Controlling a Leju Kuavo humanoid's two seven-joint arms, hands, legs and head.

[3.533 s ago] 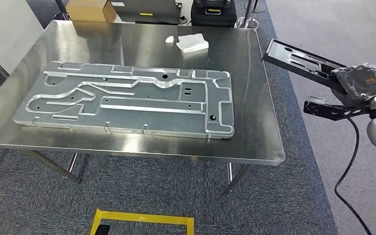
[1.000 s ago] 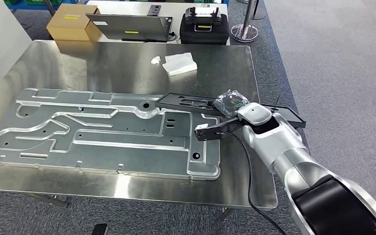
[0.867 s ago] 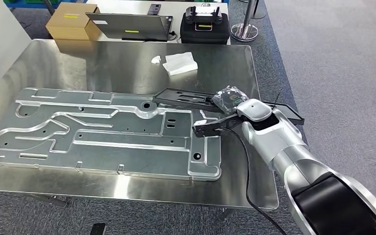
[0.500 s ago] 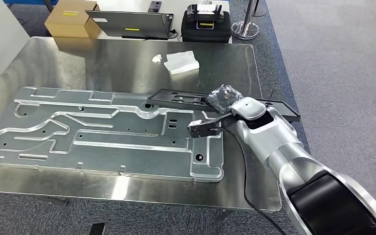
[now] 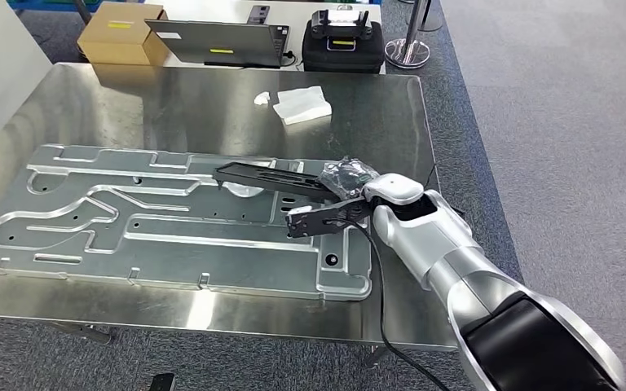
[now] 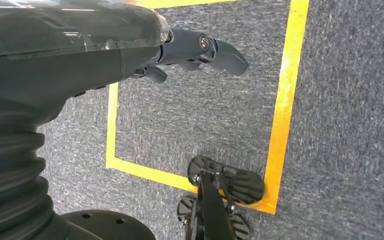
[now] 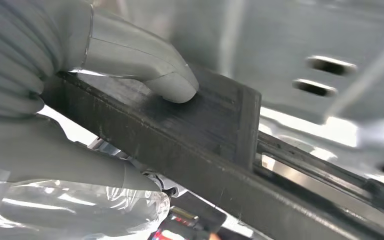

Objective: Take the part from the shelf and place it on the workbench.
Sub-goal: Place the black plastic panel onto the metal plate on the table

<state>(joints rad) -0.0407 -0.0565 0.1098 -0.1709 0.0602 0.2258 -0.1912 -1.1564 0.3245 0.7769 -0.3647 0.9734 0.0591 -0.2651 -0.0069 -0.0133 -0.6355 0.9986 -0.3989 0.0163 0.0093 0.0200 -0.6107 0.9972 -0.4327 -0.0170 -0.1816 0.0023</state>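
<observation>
You are looking at one desk [image 5: 212, 98], one big silver plate [image 5: 171, 236], one black part [image 5: 269, 177], one white cloth [image 5: 303, 105], one brown box [image 5: 121, 23], one laptop [image 5: 212, 41] and one black case [image 5: 344, 41].

Black part [image 5: 271, 176] — silver workbench [image 5: 212, 106], yellow-taped grey carpet [image 6: 330, 125].

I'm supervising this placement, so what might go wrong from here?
The right hand holds the long black plastic frame part near its middle, so either end could tip or swing. It hangs over the large machined aluminium plate on the steel workbench and might scrape it or settle unevenly on its ridges.
</observation>
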